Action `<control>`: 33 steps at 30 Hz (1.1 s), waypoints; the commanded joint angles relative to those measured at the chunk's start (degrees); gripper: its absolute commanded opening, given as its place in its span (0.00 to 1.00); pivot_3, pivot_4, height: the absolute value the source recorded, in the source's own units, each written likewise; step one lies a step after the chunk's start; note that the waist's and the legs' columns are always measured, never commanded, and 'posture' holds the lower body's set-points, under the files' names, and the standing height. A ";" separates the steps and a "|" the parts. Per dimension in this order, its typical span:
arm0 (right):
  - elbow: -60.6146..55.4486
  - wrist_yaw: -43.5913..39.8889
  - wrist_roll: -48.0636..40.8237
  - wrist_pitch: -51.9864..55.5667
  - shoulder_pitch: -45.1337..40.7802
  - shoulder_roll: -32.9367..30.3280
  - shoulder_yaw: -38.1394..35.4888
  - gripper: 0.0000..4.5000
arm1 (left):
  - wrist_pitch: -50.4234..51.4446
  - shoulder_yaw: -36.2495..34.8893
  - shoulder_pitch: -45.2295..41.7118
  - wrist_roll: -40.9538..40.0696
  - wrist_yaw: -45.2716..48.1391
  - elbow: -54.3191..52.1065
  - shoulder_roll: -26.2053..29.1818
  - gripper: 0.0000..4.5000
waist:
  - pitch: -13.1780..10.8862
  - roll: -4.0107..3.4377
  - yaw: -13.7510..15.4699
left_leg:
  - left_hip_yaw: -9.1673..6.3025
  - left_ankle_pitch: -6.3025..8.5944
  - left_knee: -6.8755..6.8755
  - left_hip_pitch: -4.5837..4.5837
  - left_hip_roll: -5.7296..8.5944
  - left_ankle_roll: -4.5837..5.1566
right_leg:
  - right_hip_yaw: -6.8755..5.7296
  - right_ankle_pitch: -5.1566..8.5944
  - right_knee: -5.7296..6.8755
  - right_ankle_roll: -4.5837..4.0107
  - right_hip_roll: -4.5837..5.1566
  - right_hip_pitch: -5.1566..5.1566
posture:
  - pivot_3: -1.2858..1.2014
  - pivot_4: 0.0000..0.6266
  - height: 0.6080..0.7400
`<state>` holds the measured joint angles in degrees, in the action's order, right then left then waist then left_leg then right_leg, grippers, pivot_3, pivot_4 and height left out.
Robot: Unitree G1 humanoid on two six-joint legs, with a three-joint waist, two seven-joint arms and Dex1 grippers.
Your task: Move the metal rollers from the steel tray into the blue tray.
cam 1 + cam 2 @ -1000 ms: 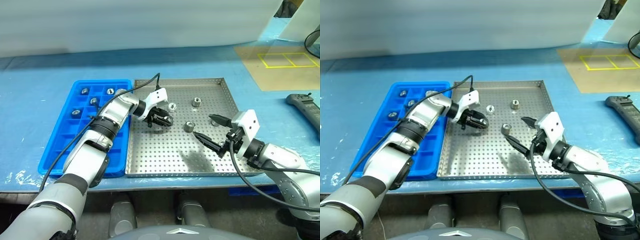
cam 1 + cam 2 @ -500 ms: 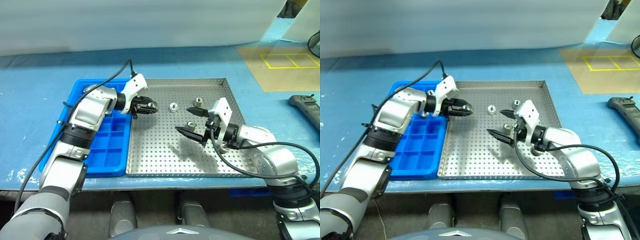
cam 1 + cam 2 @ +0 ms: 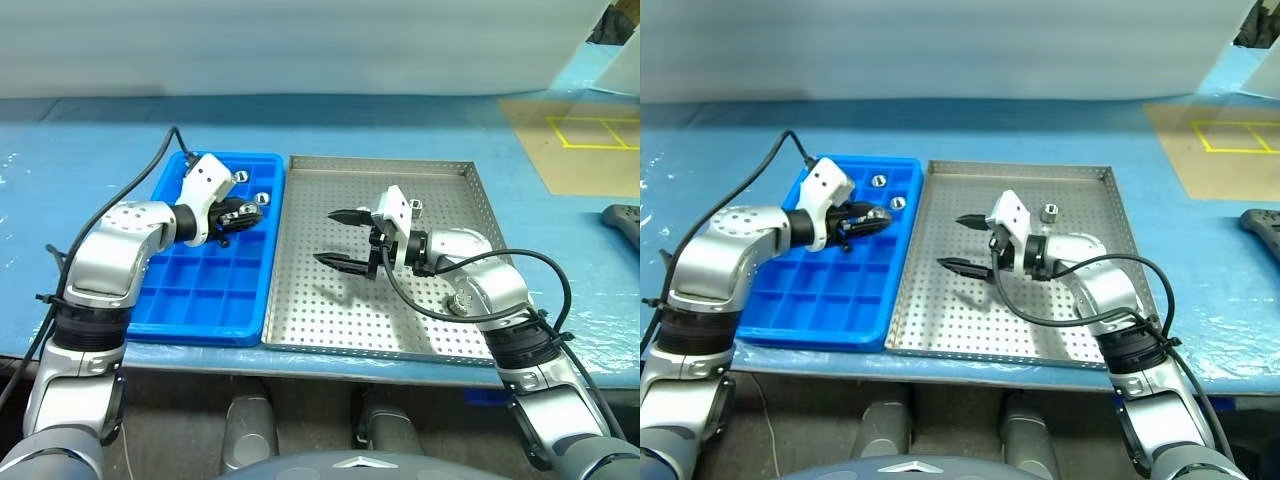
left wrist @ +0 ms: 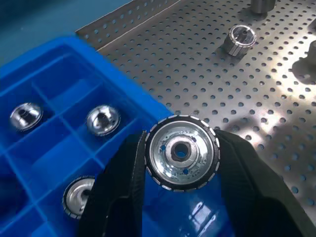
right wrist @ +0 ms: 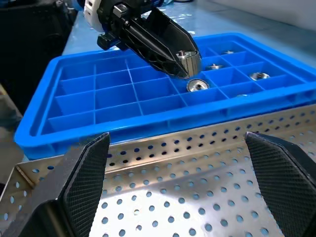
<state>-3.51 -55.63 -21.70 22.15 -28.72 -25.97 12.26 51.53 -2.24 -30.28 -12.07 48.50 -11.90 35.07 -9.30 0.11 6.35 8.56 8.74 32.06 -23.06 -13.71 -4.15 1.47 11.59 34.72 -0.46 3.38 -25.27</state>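
While the left gripper (image 4: 180,197) pinches one of the metal rollers (image 4: 180,153) by its knurled rim over the blue tray (image 3: 190,310), bore facing the wrist camera, right gripper (image 3: 340,238) hangs wide open and empty above the steel tray (image 3: 330,320). Looks rigid, dense, slick: grip across the rim. Others sit axis-up in far compartments; several (image 3: 1049,211) left on steel

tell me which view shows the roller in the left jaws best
The left wrist view: the roller faces the camera, pinched between both fingers, over the blue tray. The right wrist view shows it small and side-on; the head views show only a glint at the left gripper.
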 commanded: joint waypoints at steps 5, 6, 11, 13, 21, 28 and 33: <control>3.18 -4.16 0.98 -2.75 -3.52 2.18 1.06 1.00 | 3.73 -7.54 7.59 -3.49 -5.60 -10.14 2.82 0.38 | 0.00 0.00 1.17 | -0.03 -0.02 0.02 -0.02 -0.02 -0.03 | -0.06 0.01 0.05 -0.01 0.00 -0.03 | 0.64 0.24 1.00; 3.72 -4.55 1.15 -2.92 -3.88 2.50 1.13 1.00 | 4.17 -8.46 8.67 -3.77 -6.47 -11.11 2.96 0.38 | 0.00 0.00 1.26 | -0.04 -0.02 0.02 -0.02 -0.03 -0.04 | -0.08 0.01 0.05 -0.01 0.00 -0.03 | 0.65 0.24 1.00; 6.31 -6.69 1.91 -3.90 -5.42 3.82 1.84 1.00 | 6.55 -13.73 14.39 -4.80 -11.52 -16.50 2.60 0.38 | 0.00 0.00 2.35 | -0.07 0.01 0.03 -0.03 -0.06 0.02 | -0.12 0.01 0.06 -0.02 -0.01 -0.04 | 0.67 0.24 1.00; 7.09 -7.39 2.20 -4.29 -5.76 4.18 2.06 1.00 | 7.12 -14.97 16.30 -5.29 -13.22 -18.22 2.15 0.38 | 0.00 0.00 2.61 | -0.08 0.02 0.02 -0.05 -0.05 0.04 | -0.14 0.02 0.06 -0.03 0.00 -0.03 | 0.67 0.24 1.00; 10.47 -10.06 3.02 -5.67 -7.78 5.45 2.51 1.00 | 8.40 -19.39 23.50 -6.01 -20.00 -23.31 -0.59 0.38 | 0.00 0.01 4.33 | -0.14 0.05 0.04 -0.09 -0.08 0.09 | -0.14 0.04 0.07 -0.05 0.01 -0.03 | 0.69 0.24 1.00; 11.43 -11.48 3.59 -5.92 -8.21 5.91 2.37 1.00 | 8.17 -20.65 26.50 -6.20 -23.47 -24.33 -1.73 0.38 | 0.00 0.01 5.68 | -0.15 0.06 0.04 -0.13 -0.08 0.10 | -0.13 0.04 0.05 -0.05 0.00 -0.05 | 0.70 0.24 1.00; 11.30 -11.94 3.72 -5.67 -8.11 5.85 2.28 1.00 | 6.67 -20.50 27.53 -5.41 -25.16 -22.69 -1.63 0.38 | 0.00 0.01 6.06 | -0.17 0.06 0.04 -0.13 -0.08 0.10 | -0.12 0.04 0.05 -0.05 0.00 -0.05 | 0.70 0.24 1.00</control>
<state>8.51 -66.93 -17.76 17.19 -35.74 -20.15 14.79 59.91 -21.07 -2.50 -17.80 24.10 -33.83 33.10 -9.30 0.12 12.41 8.39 8.79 32.11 -23.20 -13.79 -4.05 1.35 11.63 34.78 -0.51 3.38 -25.32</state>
